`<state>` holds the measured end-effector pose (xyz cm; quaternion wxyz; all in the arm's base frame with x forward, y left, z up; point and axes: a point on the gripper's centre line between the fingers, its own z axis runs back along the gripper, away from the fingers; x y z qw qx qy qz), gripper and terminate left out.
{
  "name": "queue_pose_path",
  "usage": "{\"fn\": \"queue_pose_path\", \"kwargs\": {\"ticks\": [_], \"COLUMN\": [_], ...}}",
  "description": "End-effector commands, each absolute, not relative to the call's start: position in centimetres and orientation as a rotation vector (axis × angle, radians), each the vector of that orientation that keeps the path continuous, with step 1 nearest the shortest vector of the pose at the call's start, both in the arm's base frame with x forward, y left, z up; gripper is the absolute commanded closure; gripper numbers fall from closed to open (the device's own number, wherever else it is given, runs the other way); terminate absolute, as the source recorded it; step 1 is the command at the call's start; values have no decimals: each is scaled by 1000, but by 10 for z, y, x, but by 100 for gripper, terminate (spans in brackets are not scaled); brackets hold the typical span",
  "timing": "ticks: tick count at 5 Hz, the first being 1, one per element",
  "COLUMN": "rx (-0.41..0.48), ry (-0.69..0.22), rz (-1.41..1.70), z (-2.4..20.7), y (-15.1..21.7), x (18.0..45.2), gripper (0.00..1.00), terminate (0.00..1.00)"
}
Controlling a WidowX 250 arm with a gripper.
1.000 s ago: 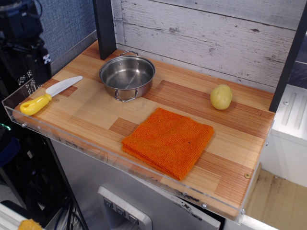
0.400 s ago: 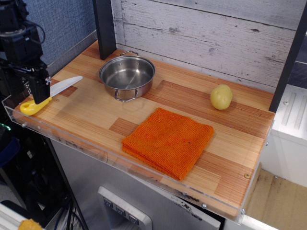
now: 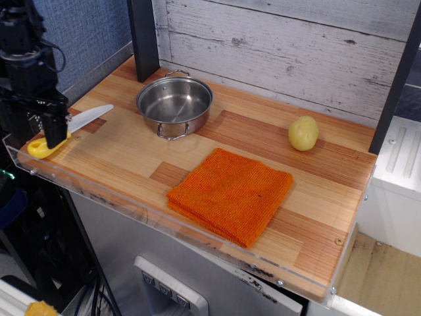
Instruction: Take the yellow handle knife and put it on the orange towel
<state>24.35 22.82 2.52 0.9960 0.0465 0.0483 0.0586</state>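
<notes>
I see my gripper [image 3: 41, 126] at the table's [image 3: 125, 158] far left corner, its black fingers [image 3: 54, 126] down over the yellow handle knife's [image 3: 66, 130] handle; they don't grip it yet. The blade points away to its right. The steel pot [image 3: 174, 104] sits farther right, the orange towel [image 3: 230, 193] beyond, the potato [image 3: 303, 133] farthest.

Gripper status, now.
Gripper: down over the yellow handle knife at the handle; it has not closed on it yet, and the knife lies on the table.

yellow handle knife [image 3: 69, 129] flat, orange towel [image 3: 230, 193] folded
</notes>
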Motion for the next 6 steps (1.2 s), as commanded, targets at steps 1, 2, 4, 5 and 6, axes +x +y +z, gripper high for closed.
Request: {"fn": "queue_pose_path", "kwargs": {"ticks": [1, 2, 4, 5, 6], "rx": [125, 121, 133, 131, 102], "ry": [104, 118, 100, -34, -189], "rz": [97, 89, 102, 121, 166], "z": [20, 14, 21, 71, 122], "y": [227, 222, 217, 206, 178], "x": [249, 251, 252, 259, 273], "gripper": [0, 0, 100, 100, 100], "terminate": [0, 0, 0, 0, 0]}}
